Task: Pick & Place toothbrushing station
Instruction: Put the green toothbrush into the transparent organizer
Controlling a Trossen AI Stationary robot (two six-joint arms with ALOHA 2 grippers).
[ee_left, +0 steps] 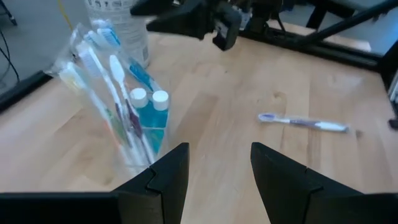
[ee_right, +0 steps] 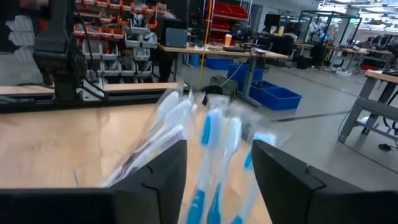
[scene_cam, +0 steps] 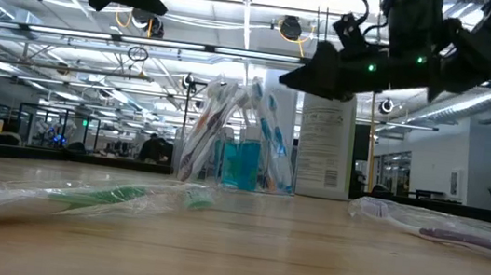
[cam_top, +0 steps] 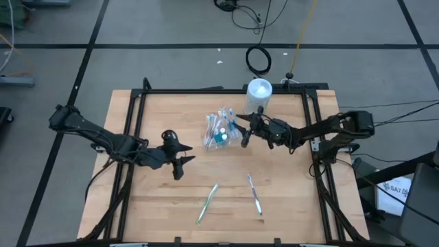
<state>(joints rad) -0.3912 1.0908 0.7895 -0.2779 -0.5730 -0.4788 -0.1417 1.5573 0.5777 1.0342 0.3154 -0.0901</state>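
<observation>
A: Clear plastic holder [cam_top: 221, 130] stands mid-counter, behind the centre, packed with wrapped toothbrushes [ee_left: 106, 87] and a blue bottle [scene_cam: 242, 165]. Our right hand [cam_top: 245, 134] hangs just beside it, near the brush tops, jaws apart and gripping nothing.

B: From the right wrist we look nearly level between our fingers [ee_right: 146, 180] at the blue and white brush handles, so they sit right in front of that hand. What worries us?

A: The wrappers fan out loosely. If we lift away on a slant, a finger could snag a wrapper and tip the whole holder, or drag a brush back out. The white canister [cam_top: 259, 92] stands close behind the holder too, so a toppled holder could knock it.

B: Two wrapped brushes are left flat on the wooden counter [cam_top: 288, 206]: a green one [cam_top: 208, 203] toward the front left, a purple one [cam_top: 254, 195] toward the front right, well apart from the holder.

A: Our left hand [cam_top: 180, 161] waits over the counter left of centre, jaws apart, empty. The green brush lies nearer the front edge than that hand, not under it.

B: Those flat brushes are a risk as well, we judge. The crinkled film is slippery and lies low, so closing on wrapper alone could let the brush slide out on the way up.

A: And the holder is already crowded; pushing another in could spring one loose.
</observation>
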